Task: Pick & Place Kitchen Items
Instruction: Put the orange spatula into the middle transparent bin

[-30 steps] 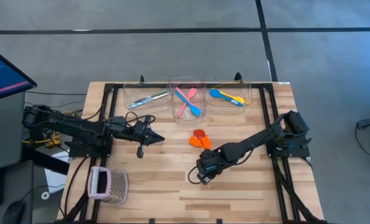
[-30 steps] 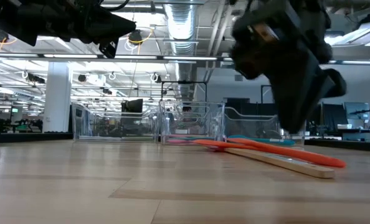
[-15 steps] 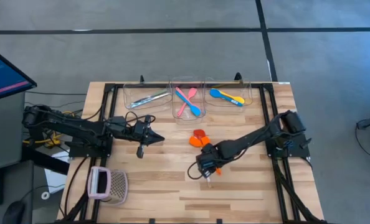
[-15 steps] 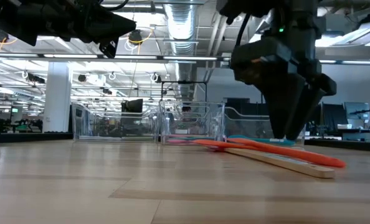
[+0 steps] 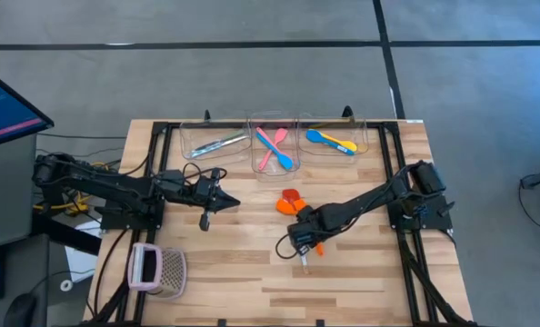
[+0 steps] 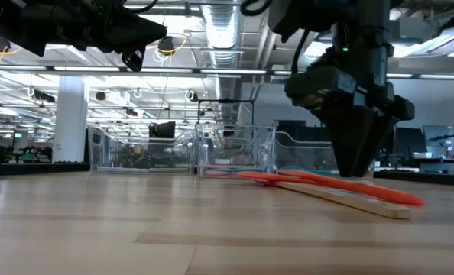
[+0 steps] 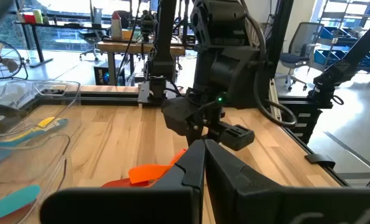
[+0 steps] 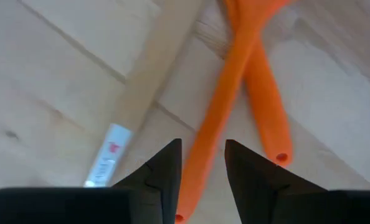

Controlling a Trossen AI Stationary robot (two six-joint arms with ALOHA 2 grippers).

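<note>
**Right gripper straddles an orange spoon handle**

While the left gripper (image 5: 217,202) hangs clenched over the table's left half, the right gripper (image 8: 202,163) stands point-down at mid-table, fingers parted on either side of one orange spoon (image 8: 225,87) without clamping it. A second orange spoon (image 8: 267,115) and the wooden-handled spatula (image 8: 149,74) lie just beside it. Other utensils rest in the clear bins (image 5: 275,145) along the far edge.
</note>
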